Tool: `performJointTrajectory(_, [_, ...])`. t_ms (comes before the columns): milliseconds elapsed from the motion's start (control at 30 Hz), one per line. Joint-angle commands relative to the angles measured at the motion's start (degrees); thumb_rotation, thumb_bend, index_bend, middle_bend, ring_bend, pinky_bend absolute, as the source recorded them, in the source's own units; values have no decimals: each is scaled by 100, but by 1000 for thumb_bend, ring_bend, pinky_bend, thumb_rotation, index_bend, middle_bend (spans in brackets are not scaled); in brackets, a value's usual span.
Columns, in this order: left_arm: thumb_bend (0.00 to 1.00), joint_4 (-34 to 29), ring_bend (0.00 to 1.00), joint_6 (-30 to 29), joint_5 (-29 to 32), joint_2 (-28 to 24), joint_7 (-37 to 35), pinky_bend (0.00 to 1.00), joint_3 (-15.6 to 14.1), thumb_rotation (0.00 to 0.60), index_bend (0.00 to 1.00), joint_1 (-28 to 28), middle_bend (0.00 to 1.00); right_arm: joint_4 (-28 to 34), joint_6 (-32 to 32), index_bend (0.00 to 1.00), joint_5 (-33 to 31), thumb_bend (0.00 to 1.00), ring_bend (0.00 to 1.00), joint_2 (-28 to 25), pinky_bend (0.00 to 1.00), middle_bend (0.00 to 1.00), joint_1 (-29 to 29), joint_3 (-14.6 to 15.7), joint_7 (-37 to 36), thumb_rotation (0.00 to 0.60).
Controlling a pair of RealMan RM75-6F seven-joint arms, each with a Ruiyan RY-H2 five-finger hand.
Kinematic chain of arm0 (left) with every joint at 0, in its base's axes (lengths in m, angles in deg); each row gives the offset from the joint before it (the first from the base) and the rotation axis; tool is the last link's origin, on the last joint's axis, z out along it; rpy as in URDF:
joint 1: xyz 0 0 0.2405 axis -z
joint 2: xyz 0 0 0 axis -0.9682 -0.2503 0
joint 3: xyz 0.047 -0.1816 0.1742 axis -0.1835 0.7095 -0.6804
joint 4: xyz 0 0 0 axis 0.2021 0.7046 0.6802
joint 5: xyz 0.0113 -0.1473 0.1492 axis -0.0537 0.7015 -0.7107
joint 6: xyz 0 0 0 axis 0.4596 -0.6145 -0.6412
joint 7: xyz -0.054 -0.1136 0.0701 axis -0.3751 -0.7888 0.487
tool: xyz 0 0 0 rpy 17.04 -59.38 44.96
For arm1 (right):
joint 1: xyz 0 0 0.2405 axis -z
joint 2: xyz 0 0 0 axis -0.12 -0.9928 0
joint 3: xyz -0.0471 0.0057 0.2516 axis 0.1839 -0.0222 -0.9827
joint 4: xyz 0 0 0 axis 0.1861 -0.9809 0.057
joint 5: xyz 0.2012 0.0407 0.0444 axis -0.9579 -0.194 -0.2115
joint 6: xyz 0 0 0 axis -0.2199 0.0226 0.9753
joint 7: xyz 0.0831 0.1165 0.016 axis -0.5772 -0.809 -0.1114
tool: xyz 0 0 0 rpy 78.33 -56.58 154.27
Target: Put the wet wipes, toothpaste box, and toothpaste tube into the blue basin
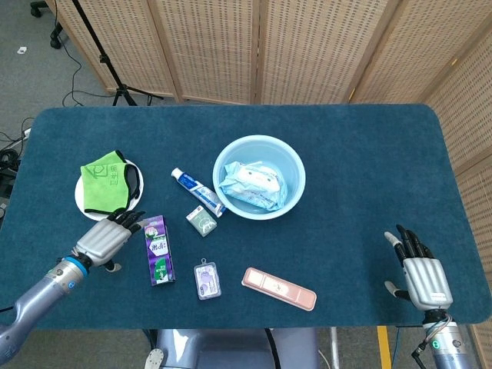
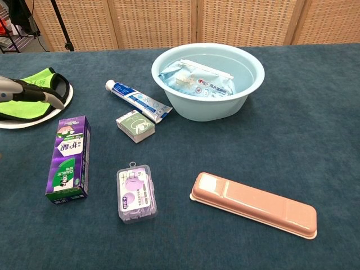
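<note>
Woven folding screens [image 1: 254, 46] (pale wood) back the blue-topped table [image 1: 361, 154].

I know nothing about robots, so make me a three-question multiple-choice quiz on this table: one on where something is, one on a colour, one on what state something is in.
1. Where does the wet wipes pack lie?
A. on the white plate
B. inside the blue basin
C. beside the pink case

2. What is the main colour of the toothpaste box?
A. purple
B. orange
C. white

3. What is the robot's left hand doing?
A. holding the toothpaste tube
B. pressing down on the basin
C. holding nothing, fingers apart, near the box

Answers:
1 B: the wet wipes pack sits within the rim of the blue basin.
2 A: the toothpaste box is mostly purple with a green end.
3 C: the left hand hovers just left of the box with nothing in it, while the toothpaste tube lies untouched on the table.
</note>
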Motion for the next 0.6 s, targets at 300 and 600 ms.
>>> performJointTrajectory(300, [129,-39,0,-14,846,723,1175,0,-164,600,0,589,0,34,-11,126,44,208,0,-138,199,22,91,-138,-283,600])
performJointTrajectory(600, [136,-14,0,-327,1383,1200,1844,0,-400,600,0,829,0,54,-64,126,83,208,0,-215,199,30,141,-209,-424,600])
